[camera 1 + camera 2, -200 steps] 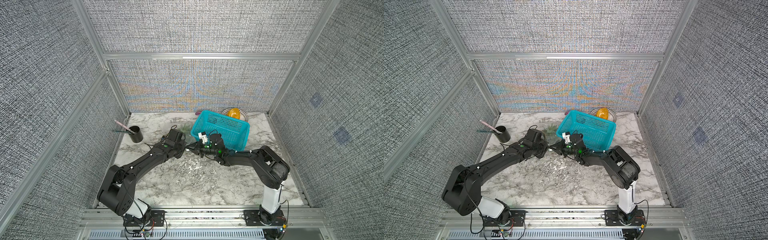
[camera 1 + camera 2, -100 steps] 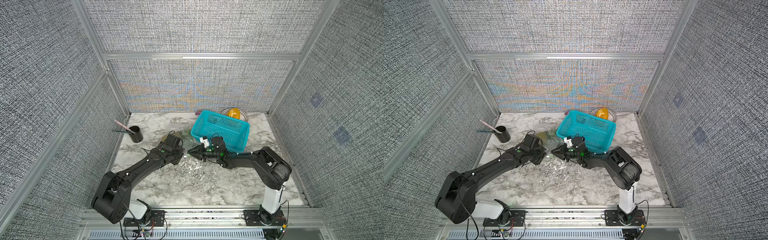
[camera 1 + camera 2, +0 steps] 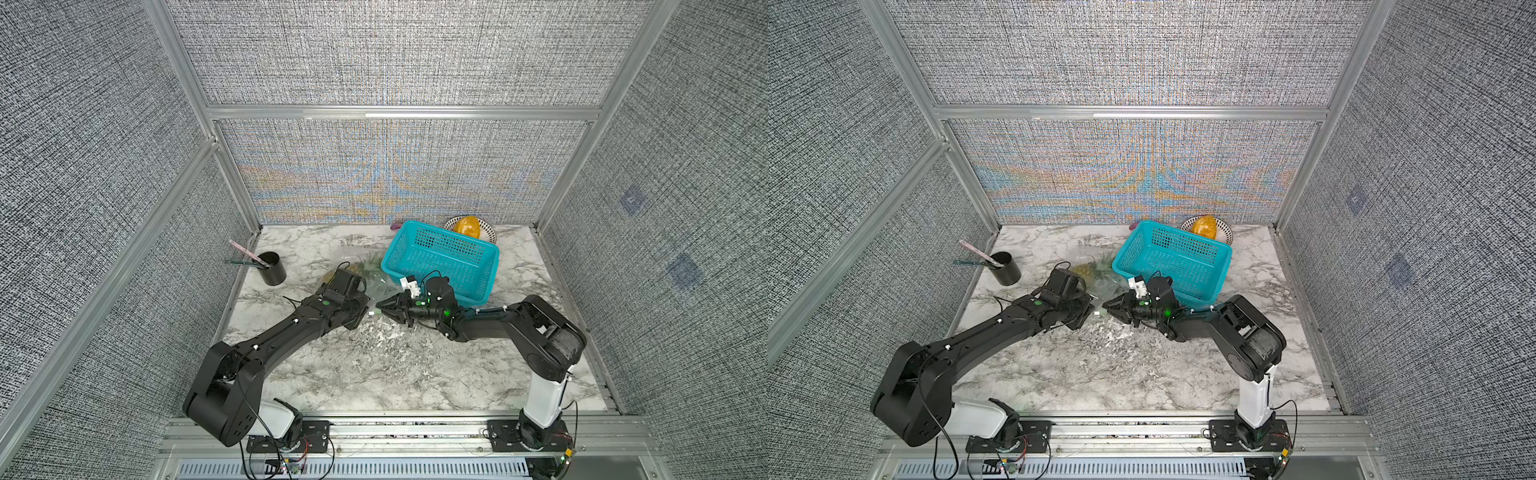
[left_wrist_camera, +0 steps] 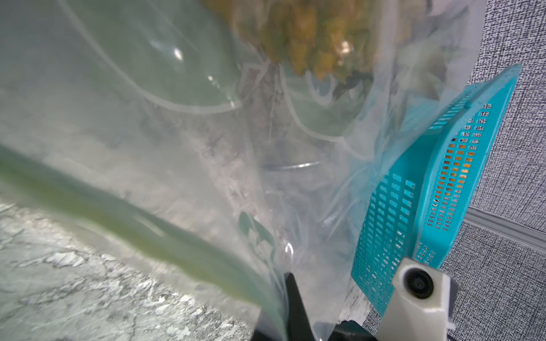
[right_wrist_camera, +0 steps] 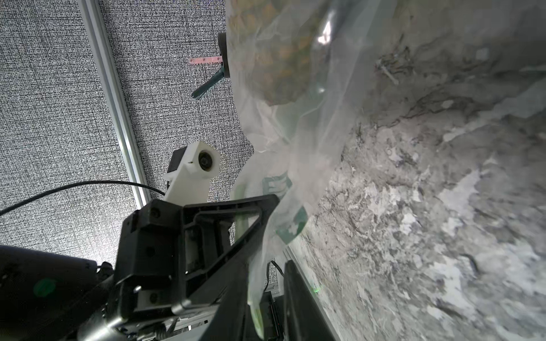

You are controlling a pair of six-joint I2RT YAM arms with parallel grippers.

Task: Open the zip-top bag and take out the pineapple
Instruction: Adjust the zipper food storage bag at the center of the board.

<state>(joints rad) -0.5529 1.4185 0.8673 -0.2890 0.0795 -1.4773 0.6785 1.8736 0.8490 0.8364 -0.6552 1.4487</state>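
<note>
The clear zip-top bag (image 3: 360, 254) lies on the marble beside the basket, with the pineapple (image 3: 332, 275) inside it, yellow body and green crown showing through the plastic. In both top views my left gripper (image 3: 366, 311) and right gripper (image 3: 380, 305) meet tip to tip at the bag's near corner. In the left wrist view the left gripper (image 4: 283, 298) is shut on the bag's edge by the pale green zip strip (image 4: 118, 212). My right gripper (image 5: 266, 277) stands open. The bag's edge (image 5: 257, 295) hangs loose between its fingers.
A teal basket (image 3: 440, 257) stands right behind the right wrist, flat on the table beside the bag. A patterned bowl (image 3: 488, 232) with a smooth orange fruit (image 3: 467, 226) sits at the back right. A black cup (image 3: 272, 270) with pens is at the left.
Both grippers have moved a little toward the table's front, drawing the bag's corner along. The right gripper's jaws have parted. The left stays shut on the bag.
</note>
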